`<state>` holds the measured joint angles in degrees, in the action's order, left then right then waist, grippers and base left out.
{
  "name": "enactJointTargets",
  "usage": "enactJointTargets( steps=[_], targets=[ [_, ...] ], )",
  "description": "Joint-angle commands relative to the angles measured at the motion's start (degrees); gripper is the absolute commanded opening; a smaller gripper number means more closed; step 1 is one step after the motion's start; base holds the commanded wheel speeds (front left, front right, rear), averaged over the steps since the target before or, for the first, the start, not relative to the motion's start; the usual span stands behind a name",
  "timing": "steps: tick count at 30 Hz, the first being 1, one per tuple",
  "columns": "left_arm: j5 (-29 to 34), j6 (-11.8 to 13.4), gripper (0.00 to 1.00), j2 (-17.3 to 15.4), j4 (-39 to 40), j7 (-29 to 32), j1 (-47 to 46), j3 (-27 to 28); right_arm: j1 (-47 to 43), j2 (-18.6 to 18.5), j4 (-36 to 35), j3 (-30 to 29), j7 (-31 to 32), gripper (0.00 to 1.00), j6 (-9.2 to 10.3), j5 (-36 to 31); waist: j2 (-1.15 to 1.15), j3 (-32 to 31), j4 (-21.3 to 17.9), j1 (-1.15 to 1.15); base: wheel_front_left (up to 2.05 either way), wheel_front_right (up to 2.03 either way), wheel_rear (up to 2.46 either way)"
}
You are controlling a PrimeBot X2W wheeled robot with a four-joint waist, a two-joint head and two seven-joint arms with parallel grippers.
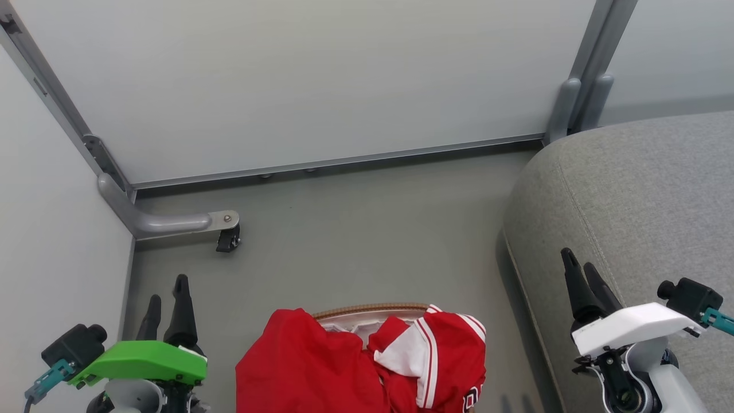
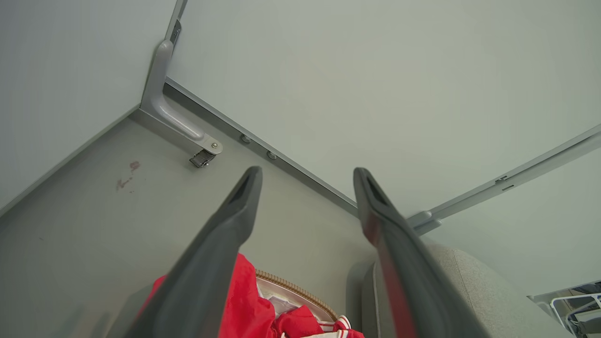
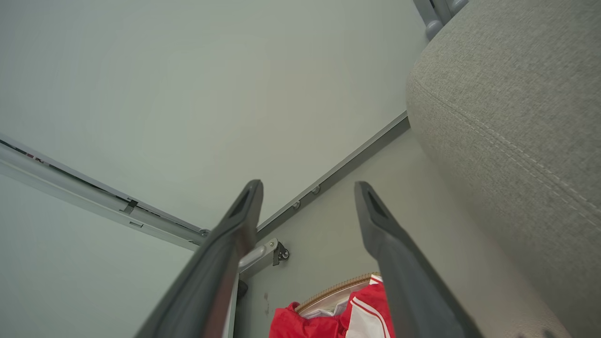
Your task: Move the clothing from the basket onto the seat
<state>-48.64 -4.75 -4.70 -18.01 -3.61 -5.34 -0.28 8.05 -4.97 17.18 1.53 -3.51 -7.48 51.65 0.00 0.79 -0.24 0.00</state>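
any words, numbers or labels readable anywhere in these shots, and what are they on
No text can be read.
red jersey: dark lettering at the head view's bottom edge, cut off by the frame, unreadable.
No labels, brands or signs show on anything else.

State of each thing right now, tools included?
Tan-rimmed white plastic basket: on floor, loaded.
Plain red shirt: in basket, draped over left rim.
Red jersey with white panels: crumpled in basket.
Grey fabric couch seat: beside basket.
Left tool: open, empty.
Right tool: open, empty.
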Motion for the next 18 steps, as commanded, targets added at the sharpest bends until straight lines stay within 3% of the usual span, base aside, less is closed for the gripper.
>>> enactJointTargets(
  steps=[1, 18],
  targets=[
    [2.4, 0.3, 1.0, -0.9, 0.6, -0.6, -1.3, -0.5, 1.8, -0.7, -0.4, 0.3, -0.7, 1.0, -0.01, -2.2, 0.0, 0.0, 0.0, 0.0, 0.0, 0.0, 0.0],
    [14.5, 2.0, 1.0, -1.8, 2.2, -3.6, -2.2, -3.3, 2.7, -0.1, -1.1, 1.6, -3.6, 1.0, -0.01, -15.1, 0.0, 0.3, -0.1, 0.0, 0.0, 0.0, 0.0]
  ],
)
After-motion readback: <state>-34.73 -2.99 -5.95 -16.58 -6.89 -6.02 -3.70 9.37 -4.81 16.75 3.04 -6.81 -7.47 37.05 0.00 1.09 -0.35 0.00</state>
